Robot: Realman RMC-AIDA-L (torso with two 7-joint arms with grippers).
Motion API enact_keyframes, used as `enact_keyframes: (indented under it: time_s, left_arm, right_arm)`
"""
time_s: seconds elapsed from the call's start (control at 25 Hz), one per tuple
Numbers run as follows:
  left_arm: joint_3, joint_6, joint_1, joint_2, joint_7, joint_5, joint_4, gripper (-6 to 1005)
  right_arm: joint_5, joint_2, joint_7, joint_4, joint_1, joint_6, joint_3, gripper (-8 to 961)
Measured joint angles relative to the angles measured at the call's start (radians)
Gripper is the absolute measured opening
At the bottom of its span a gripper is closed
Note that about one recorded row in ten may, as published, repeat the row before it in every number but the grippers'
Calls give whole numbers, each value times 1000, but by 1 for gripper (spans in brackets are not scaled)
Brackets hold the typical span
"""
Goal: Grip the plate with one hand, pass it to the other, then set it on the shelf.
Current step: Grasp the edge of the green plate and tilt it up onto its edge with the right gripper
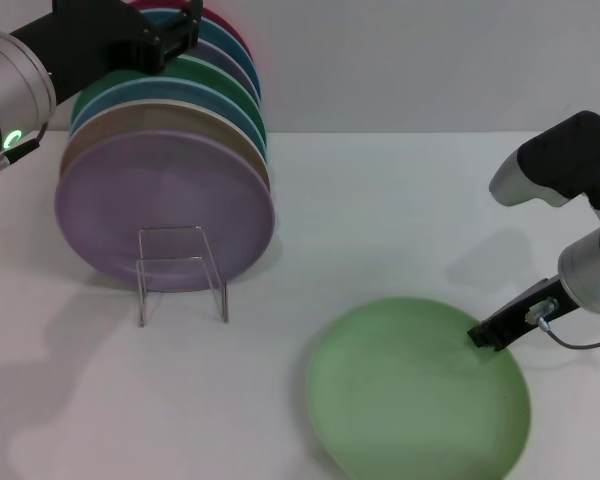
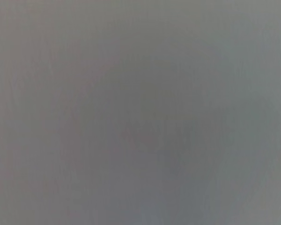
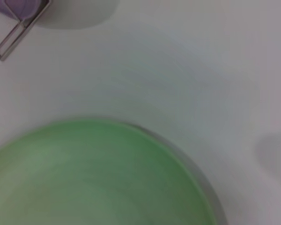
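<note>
The pale green plate point(image 1: 417, 390) lies on the white table at the front right; in the right wrist view the plate point(image 3: 98, 178) fills the nearer part of the picture. My right gripper point(image 1: 486, 334), black on a silver arm with a thin cable, reaches in from the right and meets the plate's right rim. The metal wire shelf point(image 1: 180, 272) stands at the left, and a corner of the shelf point(image 3: 18, 35) appears in the right wrist view. My left gripper point(image 1: 175, 38) hangs at the top left, above the plates on the shelf. The left wrist view is plain grey.
Several plates lean in a row on the shelf, a lavender plate point(image 1: 165, 205) in front, then tan, blue, dark green point(image 1: 140, 85) and others behind. Bare white table point(image 1: 400, 220) lies between the shelf and the green plate.
</note>
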Motion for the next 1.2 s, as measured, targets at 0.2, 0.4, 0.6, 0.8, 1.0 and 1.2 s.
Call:
enact_keyframes:
  time_s: [0.2,0.4,0.6,0.8,1.0,1.2]
  left_arm:
    - [0,0,0,0,0,1,0,702]
    - [1,0,0,0,0,2,-6,703]
    - [1,0,0,-1,0,-1,-10,703]
    - [-3,-28,-7,-1,0,-5,-16,702]
    - [-39,-141,-40,-3,-4,-6,-18,697]
    - [-69,-244,-68,-2,-7,-6,-20,704]
  right_arm:
    - [19,0,0,22,-16,-10,5,59]
    - [28,0,-12,54,-33,-16,8,47]
    - [70,0,-40,170,-95,-31,14,42]
    - [117,1,-106,270,-168,-64,25,19]
    - [199,2,-198,316,-243,-128,24,19]
    - [241,5,-279,370,-304,-169,18,19]
